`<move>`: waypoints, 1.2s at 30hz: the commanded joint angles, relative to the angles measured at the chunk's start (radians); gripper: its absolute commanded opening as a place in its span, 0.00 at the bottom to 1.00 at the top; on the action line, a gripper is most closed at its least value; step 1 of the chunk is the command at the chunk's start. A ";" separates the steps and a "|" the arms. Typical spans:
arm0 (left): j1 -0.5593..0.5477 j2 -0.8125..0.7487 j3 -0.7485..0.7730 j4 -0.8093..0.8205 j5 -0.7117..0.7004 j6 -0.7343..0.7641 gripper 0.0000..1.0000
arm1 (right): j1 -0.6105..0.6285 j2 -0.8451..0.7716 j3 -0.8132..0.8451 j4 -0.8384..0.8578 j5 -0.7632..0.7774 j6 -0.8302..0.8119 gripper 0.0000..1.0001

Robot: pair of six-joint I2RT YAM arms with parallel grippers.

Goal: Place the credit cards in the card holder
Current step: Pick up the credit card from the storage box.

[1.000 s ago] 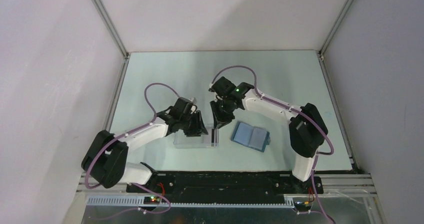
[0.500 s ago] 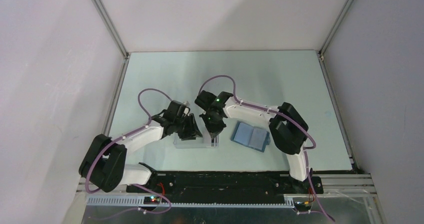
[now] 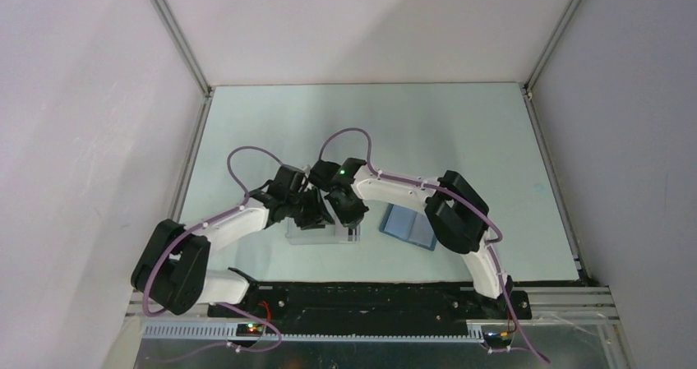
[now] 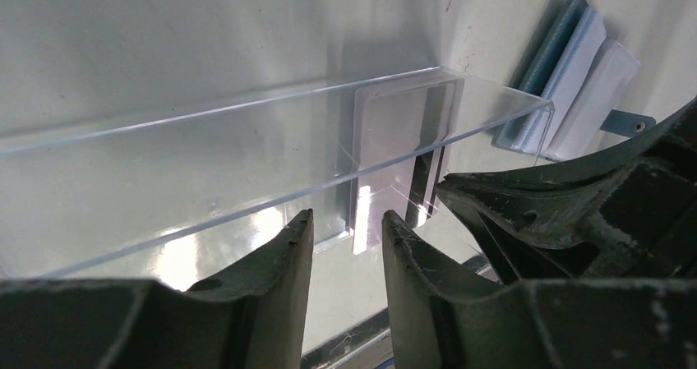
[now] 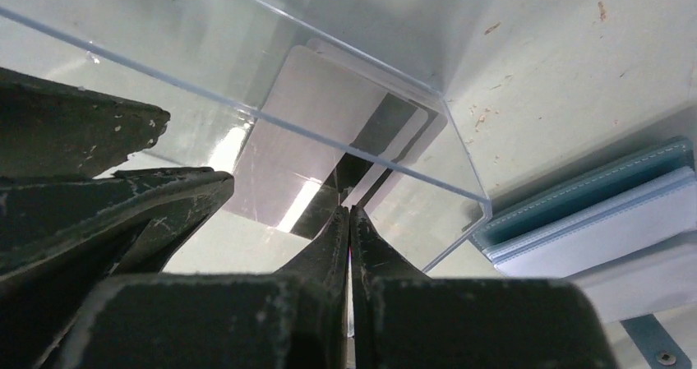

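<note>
The credit cards (image 5: 329, 131) (image 4: 403, 135) are pale with a dark stripe. They lie together at the right end inside the clear plastic box (image 3: 320, 231). My right gripper (image 5: 350, 214) (image 3: 351, 214) reaches into that end, shut, its tips touching the cards' near edge at the stripe. Whether a card is pinched does not show. My left gripper (image 4: 348, 221) (image 3: 315, 211) hangs open over the box's middle with nothing between its fingers. The teal-blue card holder (image 3: 408, 223) (image 5: 592, 213) (image 4: 567, 65) lies open just right of the box, partly under my right arm.
The box's near wall (image 4: 246, 114) runs across in front of the left fingers. Both arms crowd together over the box. The enclosure's side walls (image 3: 189, 163) border the pale table.
My right arm has swung left and down into the box's right end, and its jaws have shut at the cards. My left gripper shifted slightly left and narrowed a little.
</note>
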 commanded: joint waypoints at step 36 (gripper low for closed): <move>-0.034 0.133 -0.023 0.185 0.115 -0.060 0.37 | -0.032 0.034 -0.059 0.090 -0.148 0.039 0.00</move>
